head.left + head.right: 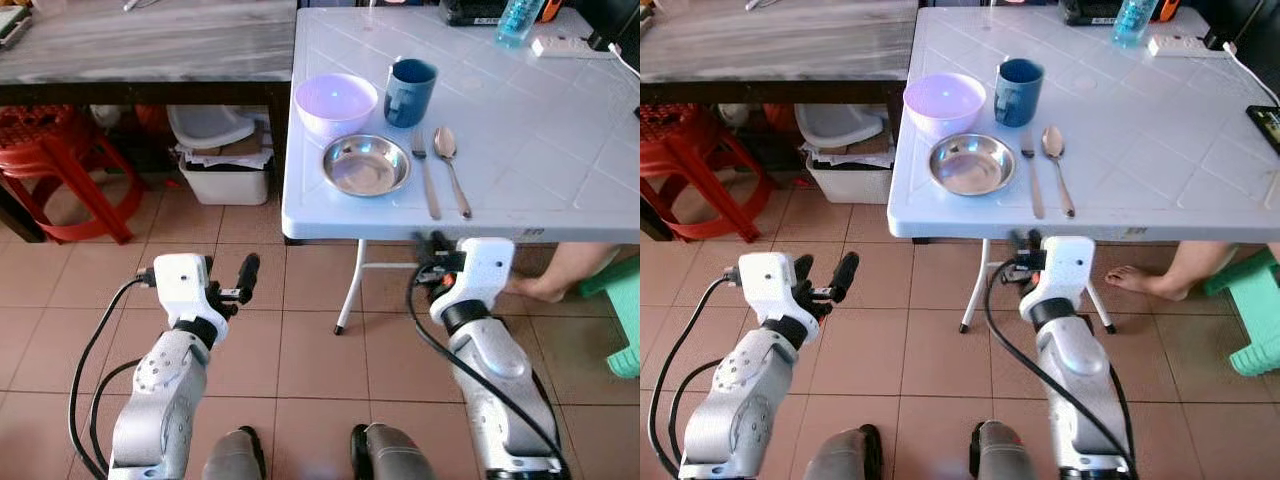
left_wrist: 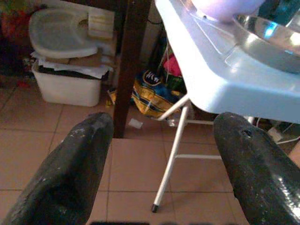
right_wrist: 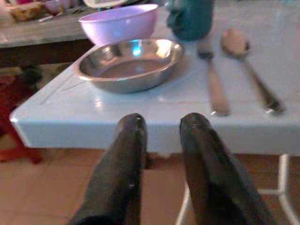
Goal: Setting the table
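On the white folding table [image 1: 560, 200], near its front left corner, a place is laid. A purple bowl [image 1: 336, 101] and a blue mug [image 1: 410, 91] stand behind a steel plate [image 1: 366, 164]. To the plate's right lie a fork [image 1: 427, 175] and a spoon [image 1: 451, 165]. My right gripper [image 1: 430, 242] hangs just in front of the table's front edge, before the fork; its fingers [image 3: 131, 154] stand close together with nothing between them. Lower left, over the tiled floor, my left gripper [image 1: 823, 275] is open and empty.
A dark table with a marble top [image 1: 150, 45] stands at the left, with a red stool [image 1: 60, 160] and a white bin [image 1: 225, 170] under it. A person's bare foot [image 1: 545, 285] and a green stool [image 1: 625, 320] are at the right. A bottle [image 1: 518, 20] and power strip [image 1: 565, 45] sit at the table's back.
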Tool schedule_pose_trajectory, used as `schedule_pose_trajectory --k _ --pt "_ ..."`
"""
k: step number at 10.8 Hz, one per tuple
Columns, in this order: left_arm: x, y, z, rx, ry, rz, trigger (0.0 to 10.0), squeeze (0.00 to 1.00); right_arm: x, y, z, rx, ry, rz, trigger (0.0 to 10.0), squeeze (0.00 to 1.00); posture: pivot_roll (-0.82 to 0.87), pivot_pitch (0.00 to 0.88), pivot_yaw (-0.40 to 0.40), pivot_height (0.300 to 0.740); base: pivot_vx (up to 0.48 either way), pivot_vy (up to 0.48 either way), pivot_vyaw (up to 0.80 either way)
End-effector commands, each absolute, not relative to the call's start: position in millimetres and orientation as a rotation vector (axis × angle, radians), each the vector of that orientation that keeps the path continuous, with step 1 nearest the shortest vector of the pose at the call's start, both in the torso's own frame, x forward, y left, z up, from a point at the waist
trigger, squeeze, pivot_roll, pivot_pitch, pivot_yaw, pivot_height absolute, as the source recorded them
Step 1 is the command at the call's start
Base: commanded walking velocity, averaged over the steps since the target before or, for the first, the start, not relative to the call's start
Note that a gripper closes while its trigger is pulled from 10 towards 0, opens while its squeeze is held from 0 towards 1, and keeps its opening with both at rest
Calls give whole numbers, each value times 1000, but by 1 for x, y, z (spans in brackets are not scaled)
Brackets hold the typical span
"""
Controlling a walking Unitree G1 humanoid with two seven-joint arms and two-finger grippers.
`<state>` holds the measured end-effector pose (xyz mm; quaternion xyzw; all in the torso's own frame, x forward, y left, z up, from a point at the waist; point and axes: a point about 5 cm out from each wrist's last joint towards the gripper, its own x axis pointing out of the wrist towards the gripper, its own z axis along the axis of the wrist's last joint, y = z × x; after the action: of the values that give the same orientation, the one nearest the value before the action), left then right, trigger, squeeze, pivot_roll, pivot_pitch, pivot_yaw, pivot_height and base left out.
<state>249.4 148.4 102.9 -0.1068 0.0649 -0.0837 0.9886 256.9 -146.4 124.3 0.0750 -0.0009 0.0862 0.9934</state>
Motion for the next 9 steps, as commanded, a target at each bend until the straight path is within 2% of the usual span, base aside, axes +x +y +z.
schedule_pose_trajectory --k 1,9 --pt "250 150 102 -187 134 -175 10000 0 254 -151 135 119 -61 179 10000 1000 -71 166 23 740 0 0 0" --pt "250 146 112 -240 85 -198 10000 0 252 -150 152 18 -156 176 10000 1000 -78 179 9 740 0 0 0"
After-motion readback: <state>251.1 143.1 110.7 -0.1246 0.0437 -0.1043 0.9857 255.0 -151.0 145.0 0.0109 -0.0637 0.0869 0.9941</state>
